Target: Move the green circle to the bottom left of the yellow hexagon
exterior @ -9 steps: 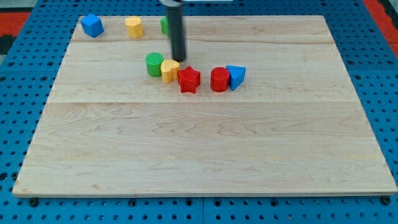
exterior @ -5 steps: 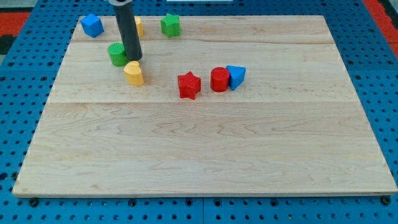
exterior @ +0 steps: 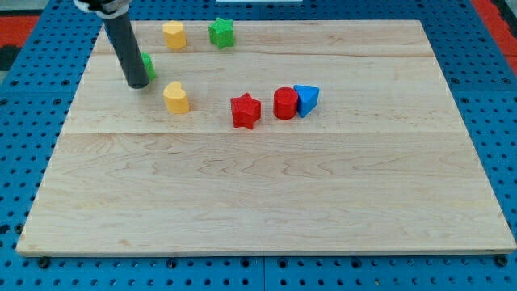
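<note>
The green circle lies near the view's top left and is mostly hidden behind my dark rod; only its right edge shows. My tip rests on the board right against the circle's lower left side. The yellow hexagon stands above and to the right of the circle, near the board's top edge. The circle is below and left of the hexagon, a short gap apart.
A yellow heart lies right of my tip. A green star sits right of the hexagon. A red star, a red cylinder and a blue triangle form a row mid-board.
My rod has swept from the board's middle to the left. The green circle and the yellow heart moved left and came apart. The blue block at the top left is now hidden behind the rod.
</note>
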Motion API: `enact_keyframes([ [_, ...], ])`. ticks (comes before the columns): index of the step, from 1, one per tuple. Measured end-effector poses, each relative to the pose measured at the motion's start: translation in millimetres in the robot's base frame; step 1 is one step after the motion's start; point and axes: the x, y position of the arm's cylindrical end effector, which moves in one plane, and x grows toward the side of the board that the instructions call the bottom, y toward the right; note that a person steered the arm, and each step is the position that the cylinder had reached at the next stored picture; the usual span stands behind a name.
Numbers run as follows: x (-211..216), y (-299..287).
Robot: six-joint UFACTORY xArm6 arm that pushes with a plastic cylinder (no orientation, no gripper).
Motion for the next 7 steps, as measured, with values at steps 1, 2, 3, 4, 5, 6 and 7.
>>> enact_keyframes([
  [1, -7.5, 6.7],
  [2, -26.5, -57.2],
  [3, -34.4, -56.7],
  [4, -19.9, -10.9],
  [5, -17.8, 19.9],
  [6, -16.9, 37.0],
  [7, -12.5, -34.7],
])
